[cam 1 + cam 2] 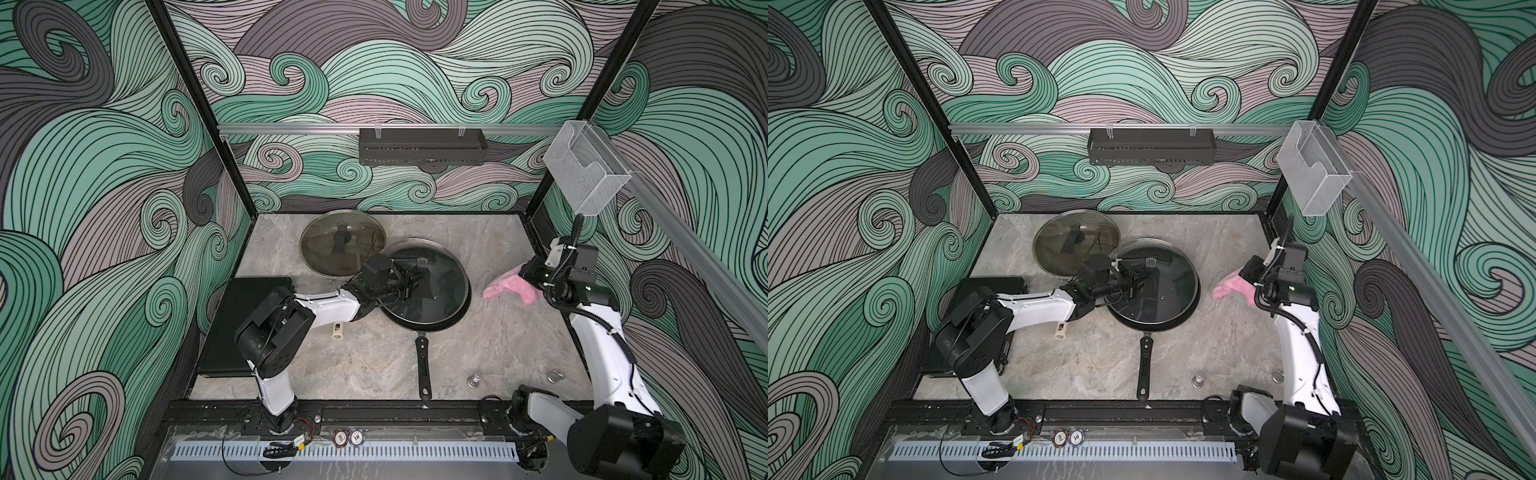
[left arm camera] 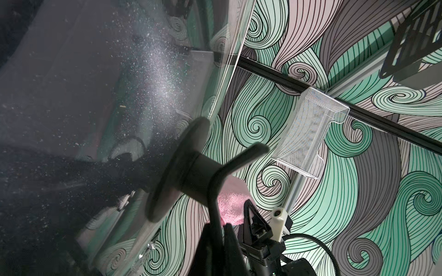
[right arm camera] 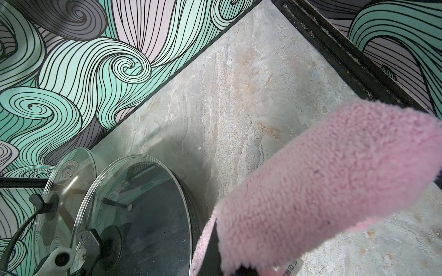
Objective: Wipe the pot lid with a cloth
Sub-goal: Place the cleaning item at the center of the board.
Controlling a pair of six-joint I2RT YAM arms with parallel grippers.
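Note:
A glass pot lid sits tilted over a black frying pan in the middle of the table; its glass is speckled with fine spots. My left gripper is shut on the lid's black handle, with both fingers pinching it. The pink cloth hangs to the right of the pan, apart from the lid. My right gripper is shut on the cloth, which hides most of its fingers.
A second glass lid lies behind the pan, to its left. The pan's handle points to the front edge. A black board lies left, a cream cylinder beside it. Two metal weights stand front right.

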